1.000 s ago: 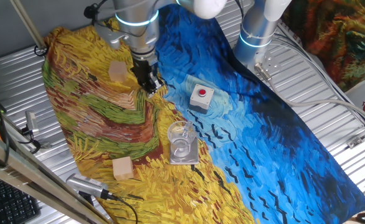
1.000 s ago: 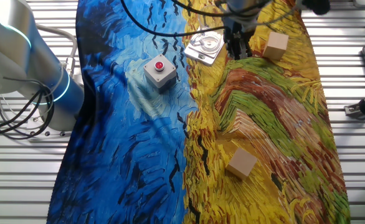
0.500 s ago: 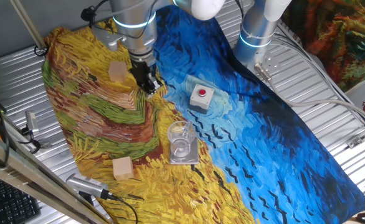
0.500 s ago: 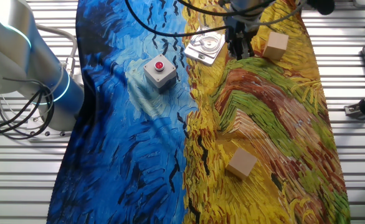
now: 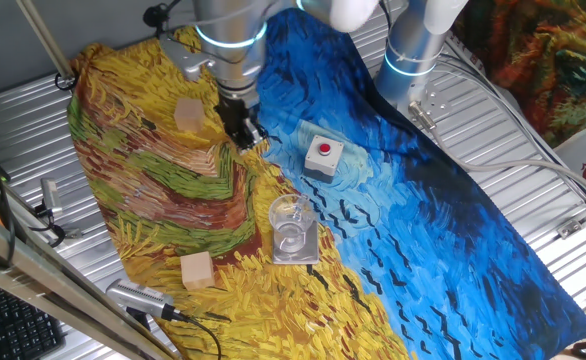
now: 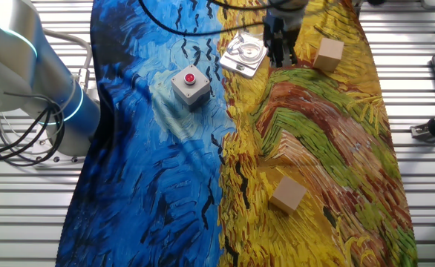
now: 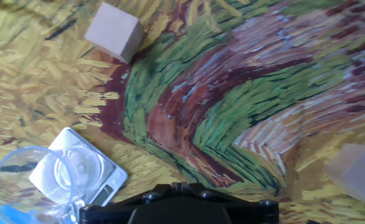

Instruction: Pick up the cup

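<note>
Cup [image 5: 291, 223] on scale, apart from gripper [image 5: 243, 133]

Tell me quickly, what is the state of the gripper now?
Gripper: holding nothing, away from the cup; closed.

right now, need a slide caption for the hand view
Hand view: clear cup on a grey plate at lower left, two wooden cubes on the painted cloth.
</note>
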`<state>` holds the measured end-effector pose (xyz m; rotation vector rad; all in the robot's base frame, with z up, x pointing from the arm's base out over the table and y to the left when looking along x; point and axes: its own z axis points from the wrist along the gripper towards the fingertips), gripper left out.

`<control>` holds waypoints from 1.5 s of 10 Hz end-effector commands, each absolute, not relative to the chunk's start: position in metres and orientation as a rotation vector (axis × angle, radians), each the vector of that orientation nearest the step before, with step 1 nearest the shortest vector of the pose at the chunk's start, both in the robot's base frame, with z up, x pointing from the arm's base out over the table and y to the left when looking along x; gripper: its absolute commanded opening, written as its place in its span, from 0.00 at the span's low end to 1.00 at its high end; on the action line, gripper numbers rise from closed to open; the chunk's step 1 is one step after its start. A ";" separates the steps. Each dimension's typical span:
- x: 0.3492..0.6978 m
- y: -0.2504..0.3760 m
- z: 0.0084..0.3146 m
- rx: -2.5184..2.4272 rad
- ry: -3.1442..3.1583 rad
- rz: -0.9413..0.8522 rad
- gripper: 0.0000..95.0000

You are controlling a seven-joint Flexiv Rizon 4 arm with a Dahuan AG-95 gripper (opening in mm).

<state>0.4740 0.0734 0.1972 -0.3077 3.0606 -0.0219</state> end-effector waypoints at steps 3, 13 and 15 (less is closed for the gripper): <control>0.460 0.090 0.204 -0.223 3.065 -0.005 0.00; 0.469 0.187 0.213 -0.069 3.073 0.034 0.00; 0.468 0.200 0.213 -0.051 3.075 0.037 0.00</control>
